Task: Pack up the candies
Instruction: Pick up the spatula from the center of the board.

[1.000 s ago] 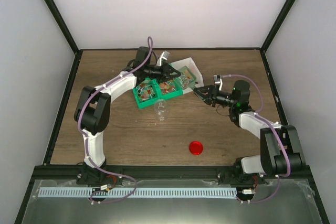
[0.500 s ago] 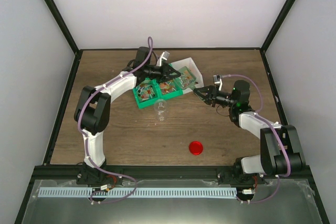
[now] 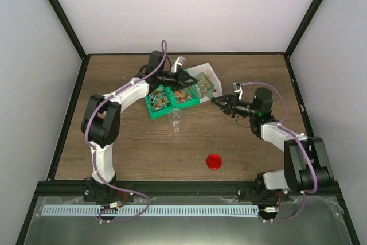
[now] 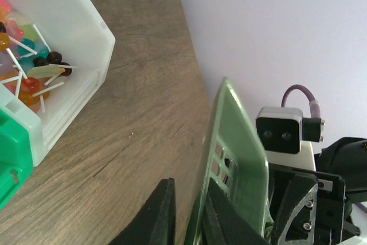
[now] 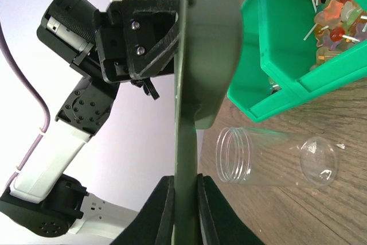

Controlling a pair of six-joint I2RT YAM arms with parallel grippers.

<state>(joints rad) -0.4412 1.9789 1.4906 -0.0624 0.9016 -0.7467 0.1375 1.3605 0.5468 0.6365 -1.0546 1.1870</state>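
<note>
Both arms are reaching toward the far middle of the table [image 3: 143, 147].

Left gripper [image 4: 188, 199] is letting go of a pale green scoop [image 5: 200, 44], with one finger clear of its face near its slotted end. Right gripper [image 5: 182, 193] is pinching the same scoop from the opposite end, its fingers lying tight against both faces. The scoop is spanning the gap between the two grippers.

Candies [image 5: 335, 12] are sitting in bins. They are small sweets on white sticks, in orange, red, green and dark colours. They are heaping in a green bin [image 5: 281, 55] and in a white bin [image 4: 80, 38] right against it. The top view is showing the green bin split into compartments, with candy in each one I can make out.

Jar [image 5: 269, 156] is lying on its side on the wood just beside the green bin's near wall. It is clear and its mouth is uncapped. Red lid [image 3: 214, 161] is lying flat well apart from the jar, toward the right arm's base.

Any print on the sweets is too small to read.
</note>
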